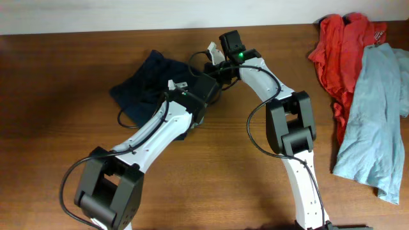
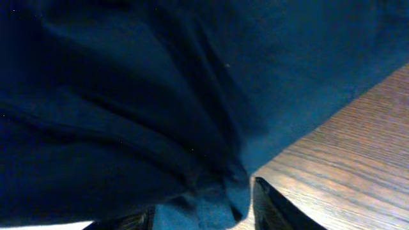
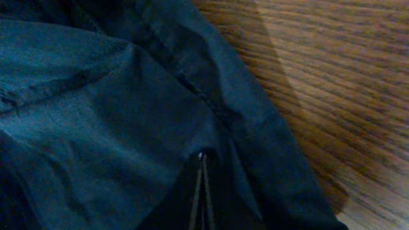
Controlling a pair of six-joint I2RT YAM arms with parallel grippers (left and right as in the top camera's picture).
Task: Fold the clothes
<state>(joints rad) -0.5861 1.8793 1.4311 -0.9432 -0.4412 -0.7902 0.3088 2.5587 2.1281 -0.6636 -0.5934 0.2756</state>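
Observation:
The dark navy shorts (image 1: pixel 144 83) lie crumpled on the wooden table at the back centre-left. My left gripper (image 1: pixel 203 96) is at their right edge; in the left wrist view its fingers (image 2: pixel 208 207) are closing on a bunched fold of the shorts (image 2: pixel 160 96), and creases run into the jaws. My right gripper (image 1: pixel 214 64) is at the shorts' far right corner; in the right wrist view its fingers (image 3: pixel 202 160) are pressed together on a seamed edge of the shorts (image 3: pixel 96 96). The arms hide the right part of the garment from above.
A red garment (image 1: pixel 339 51) and a pale blue-grey shirt (image 1: pixel 374 115) lie piled at the table's right side. Bare wood (image 1: pixel 211 172) lies in front between the arm bases. The table's back edge (image 1: pixel 96 30) runs just behind the shorts.

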